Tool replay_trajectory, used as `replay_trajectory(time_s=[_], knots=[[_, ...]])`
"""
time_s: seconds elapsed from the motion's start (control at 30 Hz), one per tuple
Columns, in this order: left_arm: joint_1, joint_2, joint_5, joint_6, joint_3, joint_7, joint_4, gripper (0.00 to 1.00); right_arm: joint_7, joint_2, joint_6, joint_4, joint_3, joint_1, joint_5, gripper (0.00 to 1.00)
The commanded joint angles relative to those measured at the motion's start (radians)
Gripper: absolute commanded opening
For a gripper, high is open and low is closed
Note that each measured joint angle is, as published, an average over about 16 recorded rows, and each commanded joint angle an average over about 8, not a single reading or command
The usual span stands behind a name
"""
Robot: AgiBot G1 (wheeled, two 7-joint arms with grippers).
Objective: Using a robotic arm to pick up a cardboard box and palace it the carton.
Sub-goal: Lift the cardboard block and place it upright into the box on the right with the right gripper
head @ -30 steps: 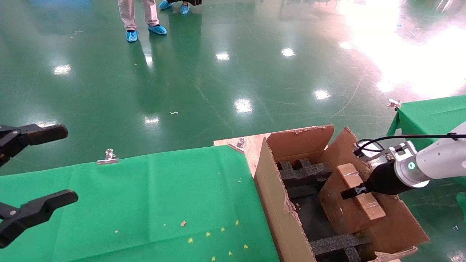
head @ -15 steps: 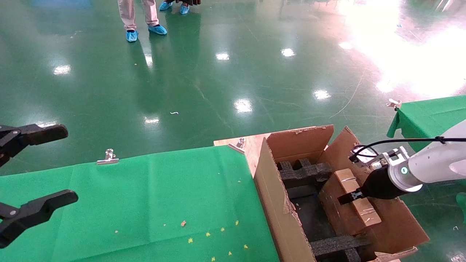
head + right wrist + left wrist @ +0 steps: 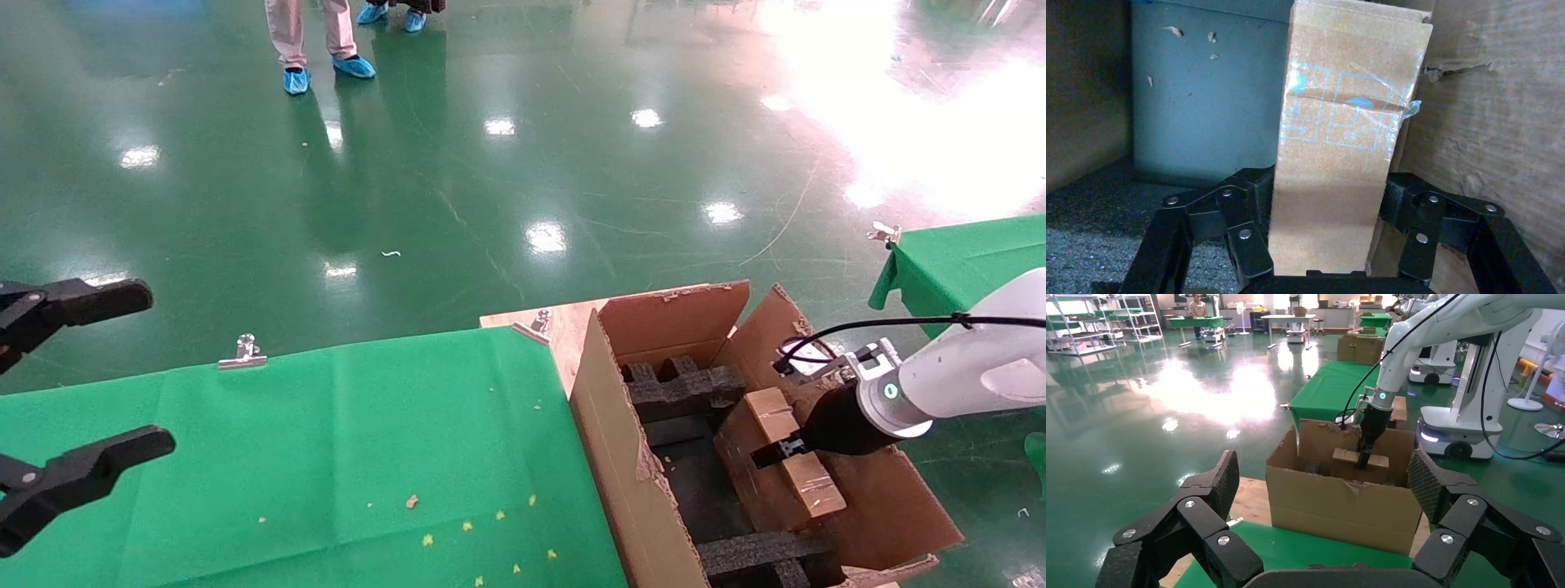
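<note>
My right gripper (image 3: pixel 776 451), on the white robotic arm (image 3: pixel 964 384), is shut on the cardboard box (image 3: pixel 764 465), a small taped brown box held on edge inside the carton (image 3: pixel 629 482). In the right wrist view the box (image 3: pixel 1340 153) stands between the pads (image 3: pixel 1260 190), with blue printed marks and clear tape on it. Black foam inserts (image 3: pixel 682 392) lie in the carton beside the box. The left wrist view shows the carton (image 3: pixel 1340 502) and the box (image 3: pixel 1349 456) from the left side. My left gripper (image 3: pixel 82 384) is open and empty over the green table's left end.
The carton stands on a wooden board (image 3: pixel 564 327) at the right end of the green cloth table (image 3: pixel 327 457). A second green table (image 3: pixel 964 261) is at far right. A person (image 3: pixel 315 41) in blue shoe covers stands far off on the green floor.
My right gripper has lowered the cardboard box deeper into the carton and a little to the left. The left arm has not moved.
</note>
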Motion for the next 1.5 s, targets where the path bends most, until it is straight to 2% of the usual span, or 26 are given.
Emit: replay_trajectory(time_s=[0.03,0.17,0.2,0.43,0.47,1.5], knots=[[0.0,0.0,0.0,0.0,0.0,0.0,0.0,1.0,-0.01,-0.008,-0.007,-0.02,0.004,-0.014,0.007,0.0],[0.0,0.0,0.0,0.0,0.0,0.0,0.0,1.0,-0.03,-0.02,-0.023,-0.056,0.013,-0.031,0.02,0.0],[0.0,0.0,0.0,0.0,0.0,0.0,0.0,1.0,-0.035,-0.022,-0.027,-0.062,0.015,-0.034,0.024,0.05],[0.0,0.0,0.0,0.0,0.0,0.0,0.0,1.0,-0.063,-0.031,-0.04,-0.092,0.027,-0.046,0.038,0.93],[0.0,0.0,0.0,0.0,0.0,0.0,0.0,1.0,-0.065,-0.032,-0.04,-0.094,0.028,-0.047,0.039,1.0],[0.0,0.0,0.0,0.0,0.0,0.0,0.0,1.0,-0.065,-0.024,-0.042,-0.083,0.029,-0.032,0.04,1.0]])
